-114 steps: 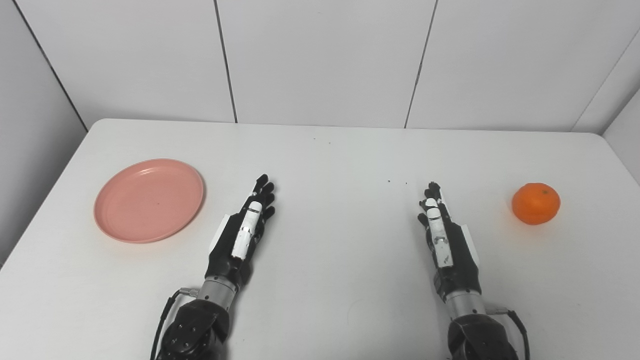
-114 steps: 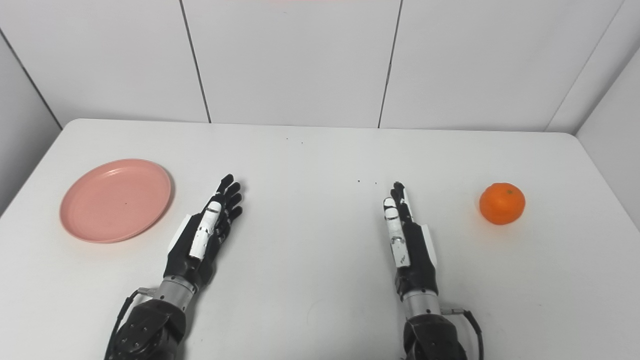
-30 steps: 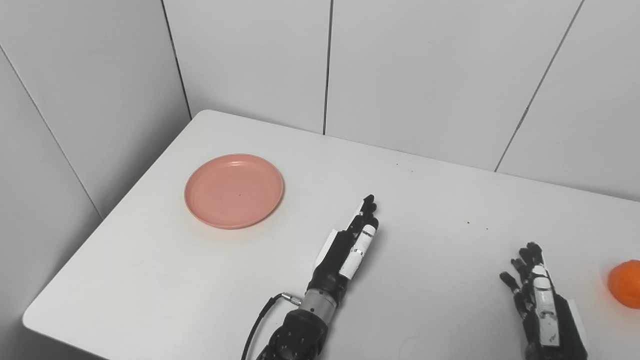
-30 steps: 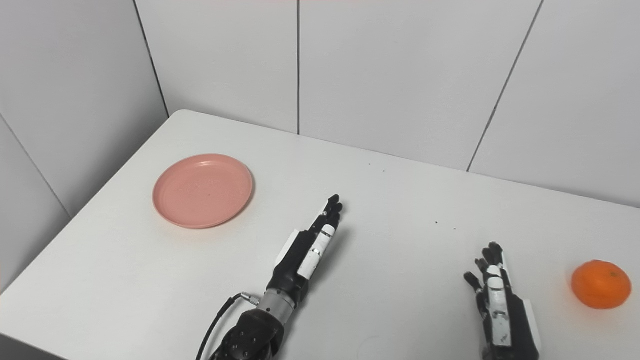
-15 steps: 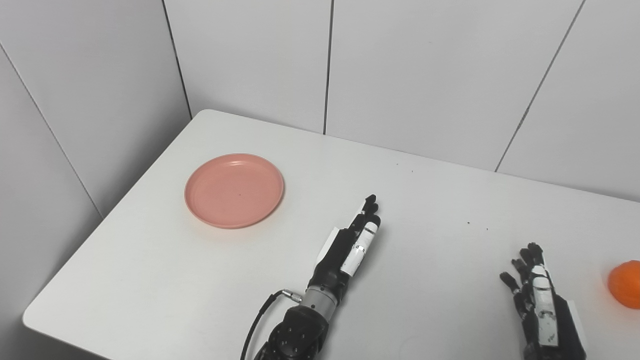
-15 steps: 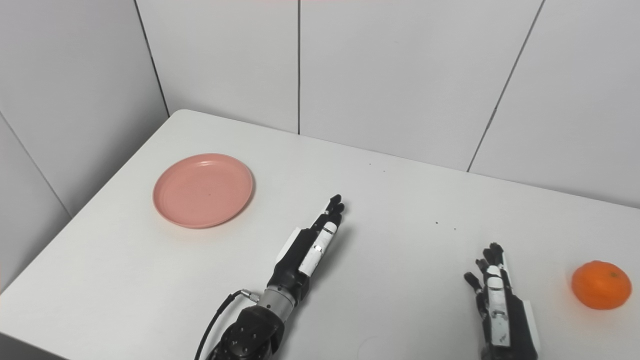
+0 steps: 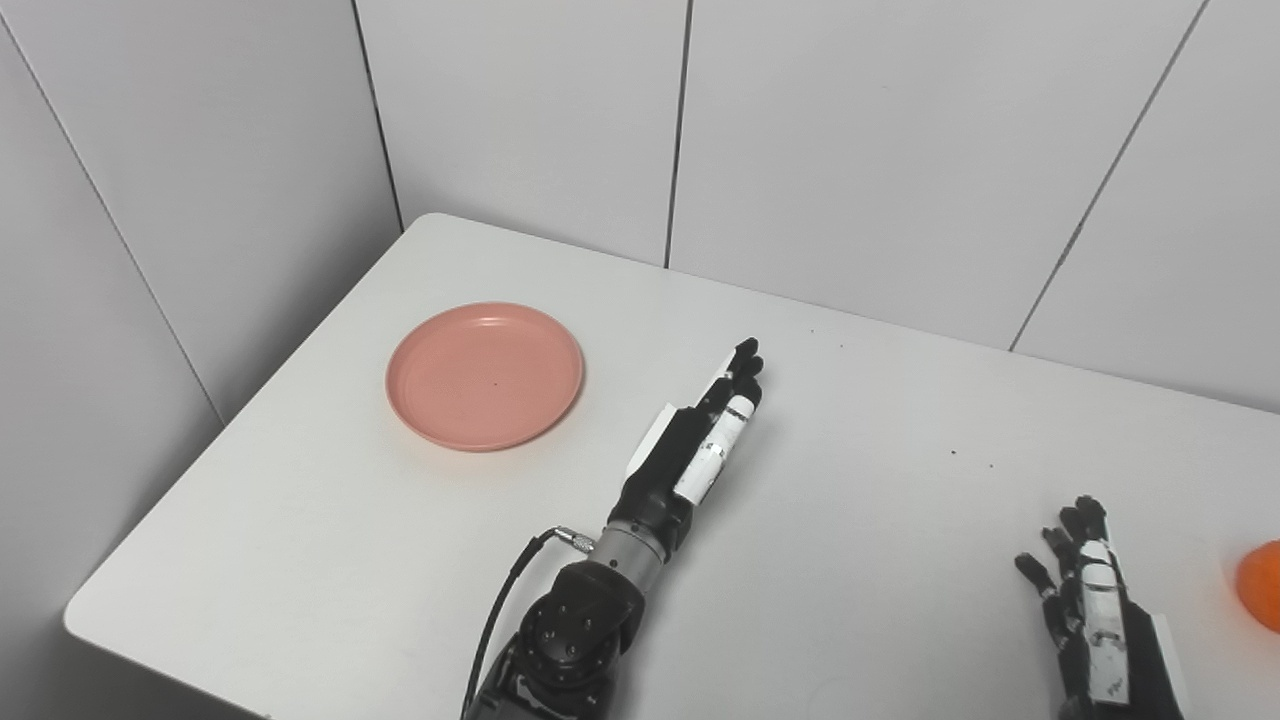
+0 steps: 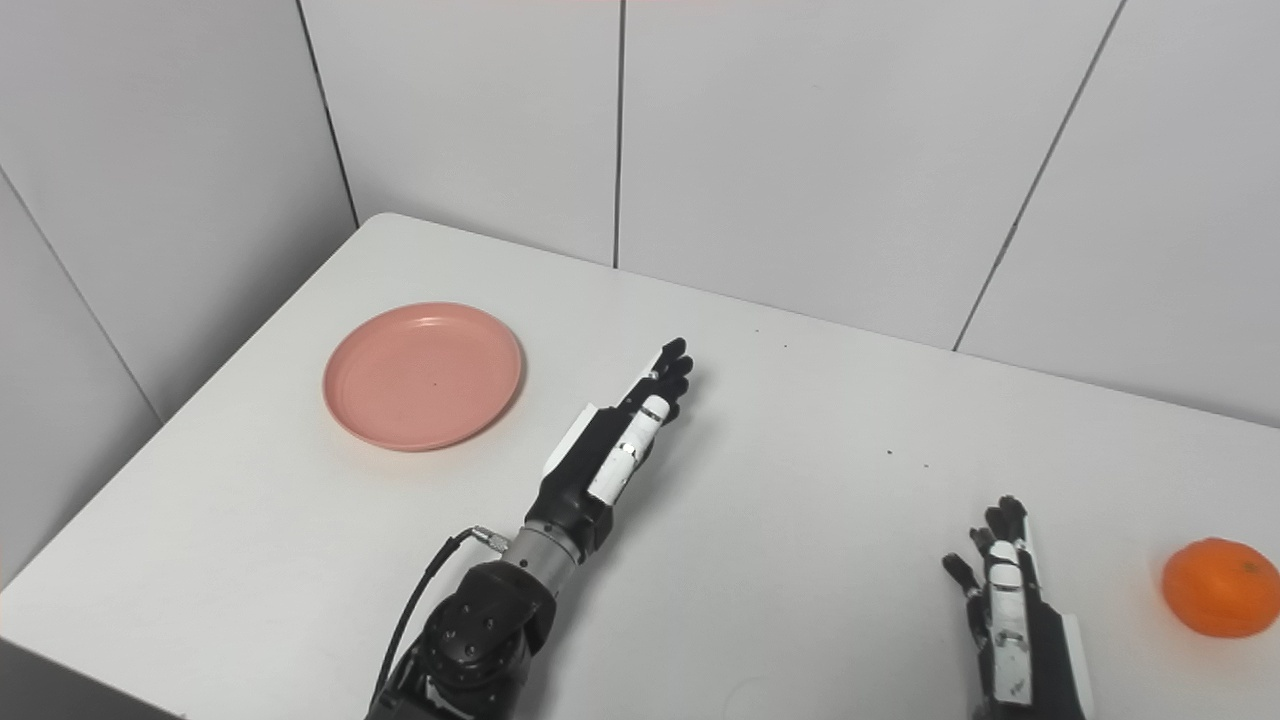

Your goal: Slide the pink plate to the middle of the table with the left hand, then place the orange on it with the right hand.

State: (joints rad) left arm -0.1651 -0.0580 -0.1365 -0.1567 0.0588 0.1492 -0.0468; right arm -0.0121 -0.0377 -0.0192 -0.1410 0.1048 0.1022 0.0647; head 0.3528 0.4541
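A round pink plate lies flat near the table's left edge, with nothing on it. To its right my left hand hovers open, fingers stretched out straight and pointing away, about a hand's width from the plate's rim. My right hand rests open low at the bottom right, fingers spread. Further right sits the orange on the table, apart from that hand; the left eye view shows only its edge.
The white table has a rounded front-left corner and a left edge close to the plate. Grey panelled walls stand behind and to the left. A black cable loops off the left wrist.
My left hand has reached forward, up the table, staying open. The view has shifted slightly. Plate, orange and right hand have not moved on the table.
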